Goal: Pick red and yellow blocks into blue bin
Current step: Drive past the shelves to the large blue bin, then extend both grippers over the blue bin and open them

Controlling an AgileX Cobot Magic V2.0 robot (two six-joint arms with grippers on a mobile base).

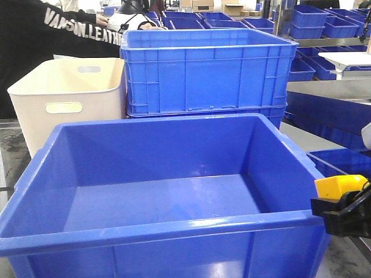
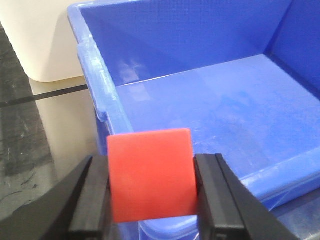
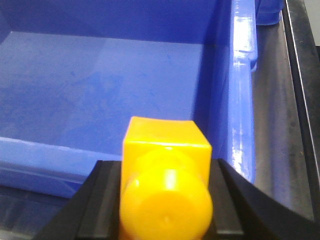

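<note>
The wide blue bin (image 1: 168, 229) fills the front view, and its floor is bare. In the left wrist view my left gripper (image 2: 151, 192) is shut on the red cube (image 2: 151, 174), held over the bin's near left rim (image 2: 102, 100). My right gripper (image 3: 165, 200) is shut on the yellow studded brick (image 3: 165, 175), which is in the air close to the bin's near right corner (image 3: 242, 100). In the front view the yellow brick (image 1: 339, 186) and the right gripper (image 1: 343, 213) show at the right edge, level with the rim. The left gripper is out of the front view.
Behind the bin stand a cream tub with handle slots (image 1: 66, 95) at the left and a taller ribbed blue crate (image 1: 206, 72). More blue crates (image 1: 324, 23) fill the shelves at the back right. A person in a black top (image 1: 52, 29) stands behind.
</note>
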